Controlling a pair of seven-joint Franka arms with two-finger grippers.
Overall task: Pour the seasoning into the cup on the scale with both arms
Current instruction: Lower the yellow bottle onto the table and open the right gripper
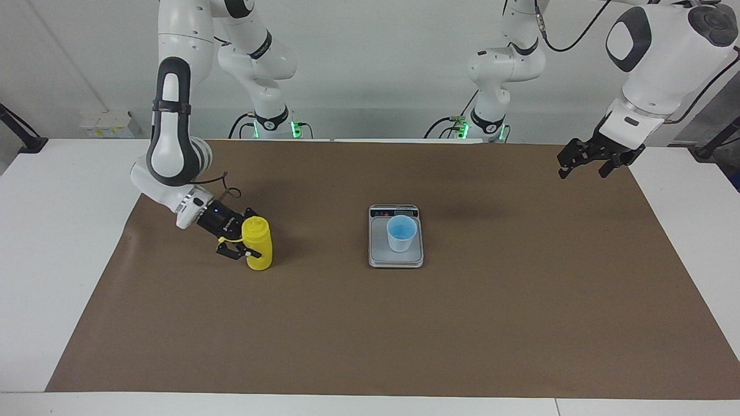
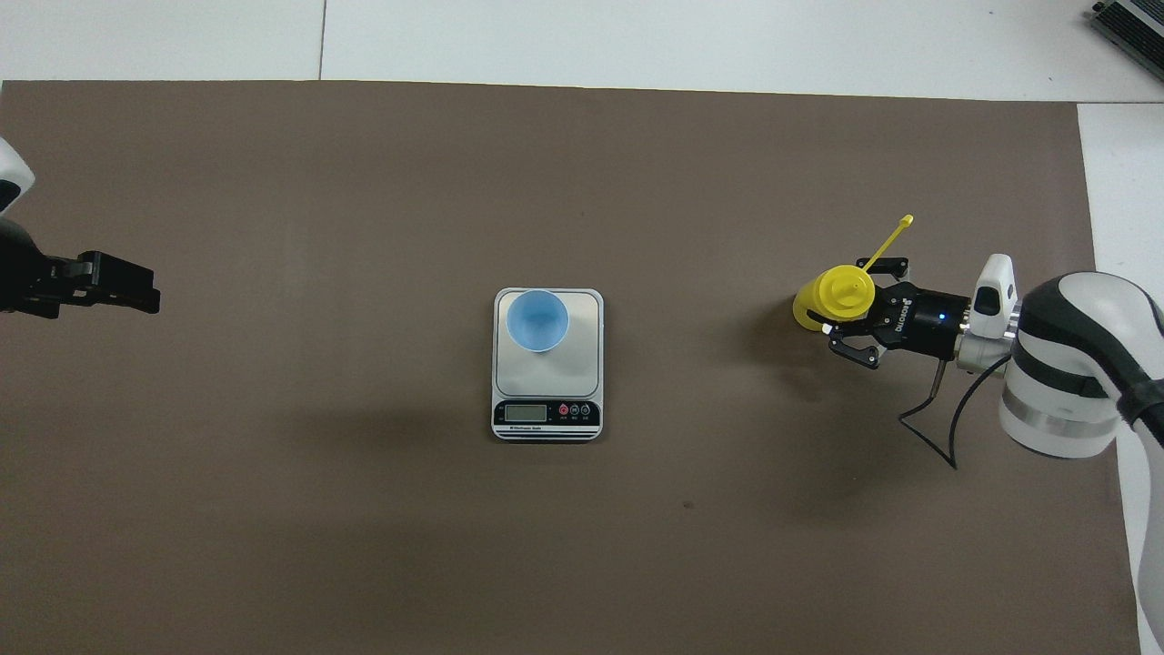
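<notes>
Facing view first: we are gripping the yellow squeeze bottle (image 1: 258,243) with our right gripper (image 1: 241,242), fingers clamped on its side, while it is standing upright on the brown mat (image 1: 520,323) toward the right arm's end, well apart from the scale. We are judging that the pour itself is already over, since the bottle is nowhere near the cup. Our left gripper (image 1: 589,157) is waiting with its fingers spread wide and holding nothing, over the mat's edge at the left arm's end. The light-blue cup (image 1: 401,233) is sitting on the silver kitchen scale (image 1: 396,259) at mid-table. Next we are needing to let go of the bottle. White lettering on the gripper body is showing but is too small for us to read.
</notes>
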